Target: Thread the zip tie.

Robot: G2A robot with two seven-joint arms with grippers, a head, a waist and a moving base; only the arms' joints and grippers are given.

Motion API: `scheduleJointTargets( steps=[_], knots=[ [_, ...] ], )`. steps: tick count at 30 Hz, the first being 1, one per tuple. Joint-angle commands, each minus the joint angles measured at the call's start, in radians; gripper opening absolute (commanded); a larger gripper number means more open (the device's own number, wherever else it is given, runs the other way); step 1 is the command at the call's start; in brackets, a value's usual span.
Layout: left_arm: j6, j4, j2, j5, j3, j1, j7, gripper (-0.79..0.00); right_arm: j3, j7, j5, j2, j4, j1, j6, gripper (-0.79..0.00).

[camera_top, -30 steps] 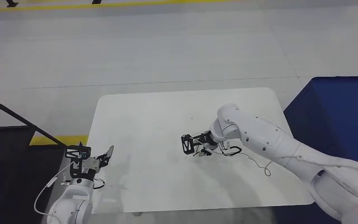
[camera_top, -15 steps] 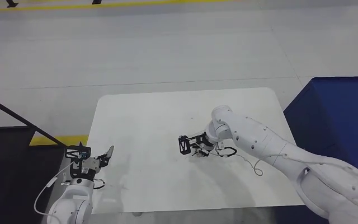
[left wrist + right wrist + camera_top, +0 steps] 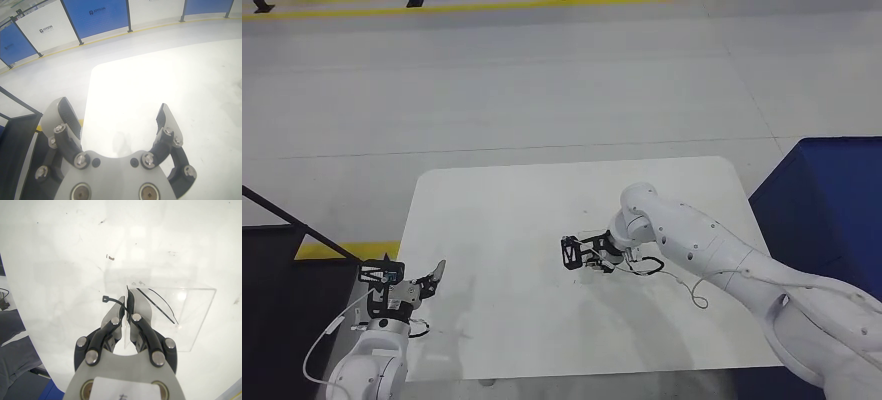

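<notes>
Right fingers (image 3: 142,308) tight on zip tie (image 3: 106,298) — beside box (image 3: 196,321)

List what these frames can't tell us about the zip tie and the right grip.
- Right wrist view: the middle of the zip tie is hidden inside the shut right gripper. Whether it passes through the wall of the clear box, cannot tell.
- Same view: two dark strands lie inside the box; second tie or reflection, unclear.
- Top view: the tie is too small to trace.

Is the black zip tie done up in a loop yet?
Not looped: the right gripper pinches the zip tie, and its head sticks out free with nothing threaded through.
</notes>
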Motion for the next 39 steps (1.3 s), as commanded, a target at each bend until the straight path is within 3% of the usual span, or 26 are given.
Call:
scheduleJointTargets(
  steps=[1,22,33,39],
  knots=[
    [0.000,0.000,0.000,0.000,0.000,0.000,0.000,0.000,0.000,0.000,0.006,0.003,-0.002,0.003,0.000,-0.785],
    [0.000,0.000,0.000,0.000,0.000,0.000,0.000,0.000,0.000,0.026,0.027,0.017,-0.041,-0.002,0.026,-0.785],
    [0.000,0.000,0.000,0.000,0.000,0.000,0.000,0.000,0.000,0.029,0.028,0.015,-0.044,-0.005,0.029,-0.665],
    [0.000,0.000,0.000,0.000,0.000,0.000,0.000,0.000,0.001,0.026,0.029,0.013,-0.043,-0.005,0.026,-0.705]
  ],
)
